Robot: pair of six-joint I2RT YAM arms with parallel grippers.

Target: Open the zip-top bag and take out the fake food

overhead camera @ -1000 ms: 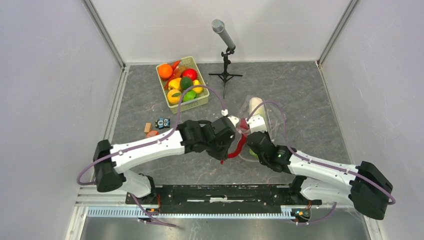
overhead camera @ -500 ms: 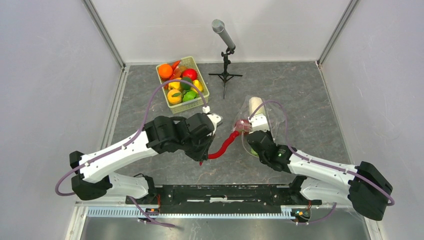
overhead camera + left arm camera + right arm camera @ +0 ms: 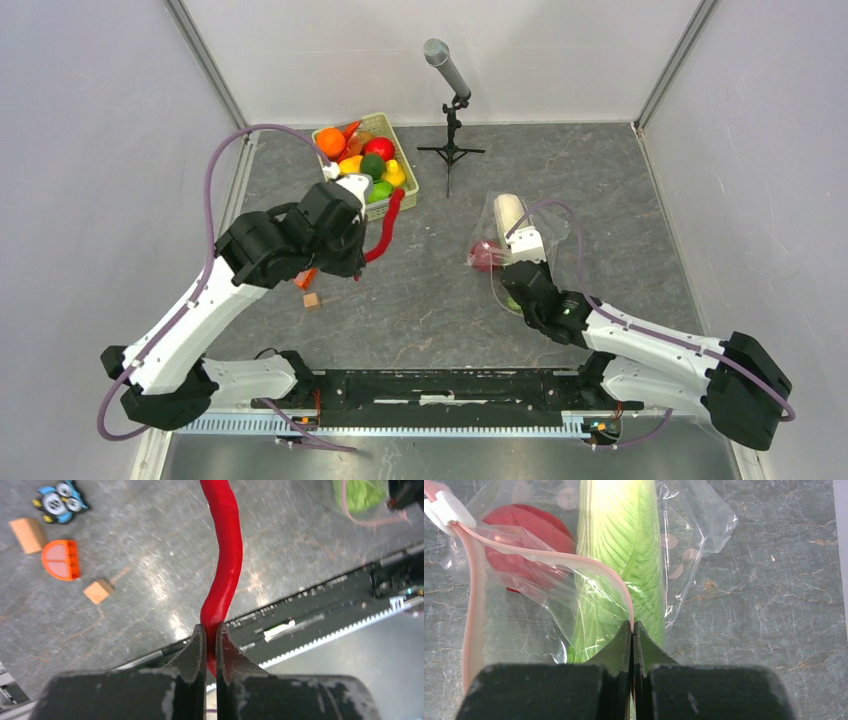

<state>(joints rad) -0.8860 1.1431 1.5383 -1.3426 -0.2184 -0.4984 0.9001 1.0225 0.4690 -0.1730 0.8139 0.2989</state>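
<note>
- Red chilli (image 3: 226, 555) clamped tight in the left gripper (image 3: 211, 632): removal looks under way; it needs setting down next.
- The right gripper (image 3: 632, 628) pinches the zip-top bag (image 3: 706, 527) rim; cabbage (image 3: 621, 540) lies just ahead.

Tabletop and what rests on it, viewed from above.
Grey, marble-veined table (image 3: 620, 180). Far left corner: green lattice basket (image 3: 413, 192) filled with toy produce. Just to its right stands a microphone on a small black tripod (image 3: 450, 152). Right of centre: clear zip-top bag (image 3: 550, 215) lying on the surface, crinkled, with faint round dots. Left of centre, a loose cluster: blue owl figure (image 3: 60, 500), wooden block (image 3: 30, 534) just beside an orange half-round piece (image 3: 60, 560), second wooden block (image 3: 98, 591) slightly apart; first block and orange piece touching. Black mounting rail (image 3: 450, 385) runs along the near edge.
</note>
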